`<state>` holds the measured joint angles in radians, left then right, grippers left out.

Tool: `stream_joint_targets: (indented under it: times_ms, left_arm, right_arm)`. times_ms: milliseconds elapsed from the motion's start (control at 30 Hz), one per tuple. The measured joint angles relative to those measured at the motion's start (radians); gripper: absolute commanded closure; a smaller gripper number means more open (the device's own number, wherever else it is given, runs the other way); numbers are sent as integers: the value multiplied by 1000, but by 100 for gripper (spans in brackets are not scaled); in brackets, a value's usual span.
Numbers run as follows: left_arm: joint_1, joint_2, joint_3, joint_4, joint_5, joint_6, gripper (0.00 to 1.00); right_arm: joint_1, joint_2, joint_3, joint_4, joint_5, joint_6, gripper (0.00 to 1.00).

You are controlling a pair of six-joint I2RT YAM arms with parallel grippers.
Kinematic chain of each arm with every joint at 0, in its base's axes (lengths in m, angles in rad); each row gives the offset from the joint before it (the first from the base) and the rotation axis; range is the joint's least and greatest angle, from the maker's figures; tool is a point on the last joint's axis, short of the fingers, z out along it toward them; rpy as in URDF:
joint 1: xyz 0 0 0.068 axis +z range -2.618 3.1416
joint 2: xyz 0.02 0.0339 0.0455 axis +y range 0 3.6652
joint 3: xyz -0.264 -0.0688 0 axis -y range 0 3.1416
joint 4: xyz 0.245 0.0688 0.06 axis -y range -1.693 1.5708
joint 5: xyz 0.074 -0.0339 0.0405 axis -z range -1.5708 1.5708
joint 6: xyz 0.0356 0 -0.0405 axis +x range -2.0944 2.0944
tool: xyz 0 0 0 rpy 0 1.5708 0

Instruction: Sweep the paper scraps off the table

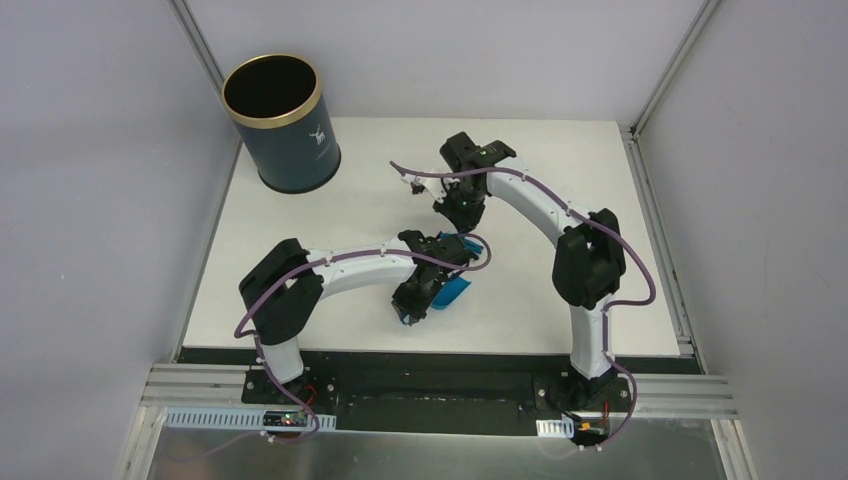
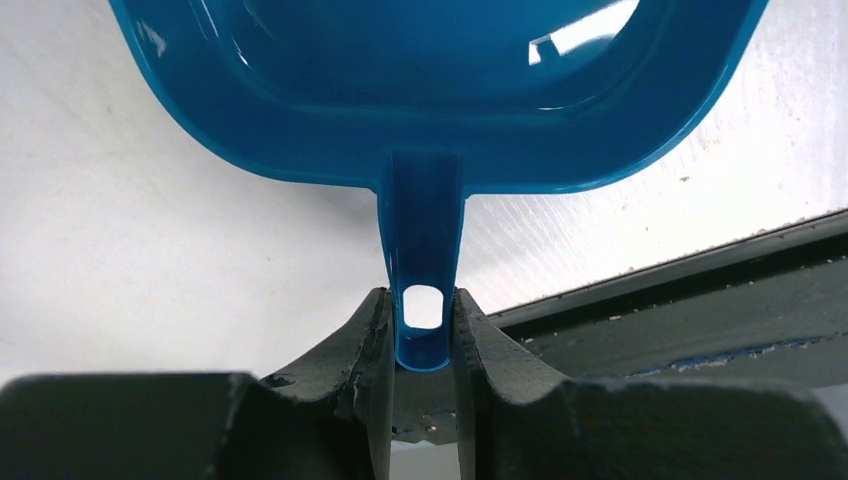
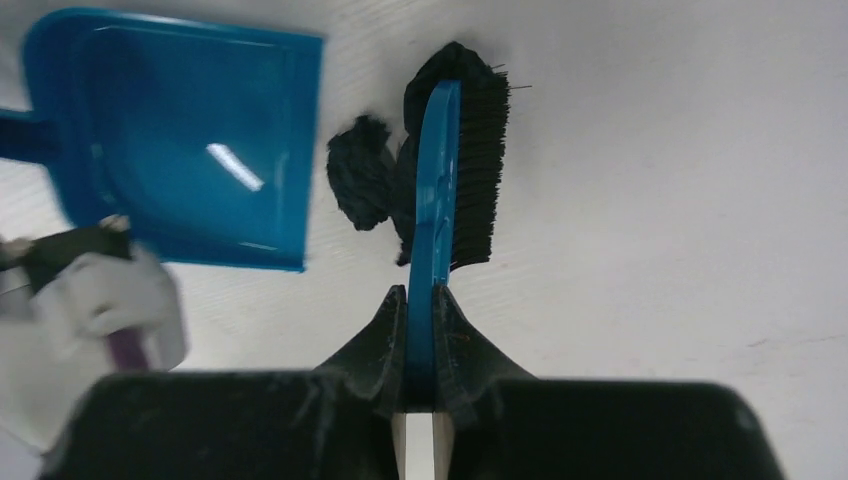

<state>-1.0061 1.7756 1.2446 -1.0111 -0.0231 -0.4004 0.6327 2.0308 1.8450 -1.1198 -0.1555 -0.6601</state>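
Note:
A black crumpled paper scrap [image 3: 362,175] lies on the white table [image 3: 650,200], between the open lip of the blue dustpan [image 3: 190,140] and the black bristles of the blue hand brush [image 3: 437,190]. My right gripper [image 3: 421,305] is shut on the brush's handle, and the bristles rest against the table right beside the scrap. My left gripper [image 2: 423,325] is shut on the dustpan's handle [image 2: 421,230], with the pan [image 2: 430,90] low over the table. From above, the dustpan [image 1: 455,290] and the brush [image 1: 472,243] meet at mid-table. Another black scrap shows partly under the brush.
A dark blue, gold-rimmed bin [image 1: 280,120] stands at the table's far left corner. The table's black front edge [image 2: 700,265] runs just in front of the dustpan. Grey walls enclose the table on three sides. The two arms come close together at the middle.

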Motion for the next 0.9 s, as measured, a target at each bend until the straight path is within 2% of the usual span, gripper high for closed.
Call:
stream_joint_targets:
  times_ms: [300, 500, 733, 900]
  left_arm:
    - [-1, 11, -34, 67, -9, 8, 100]
    - [0, -6, -91, 107, -29, 18, 100]
    - [0, -108, -214, 222, -60, 23, 100]
    - [0, -160, -251, 257, -72, 27, 100]
  right_arm:
    - [3, -20, -10, -143, -243, 127, 100]
    - [-48, -6, 20, -211, -358, 204, 100]
    - [-87, -6, 18, -219, -409, 243, 100]
    - [-97, -63, -3, -180, -332, 334, 100]
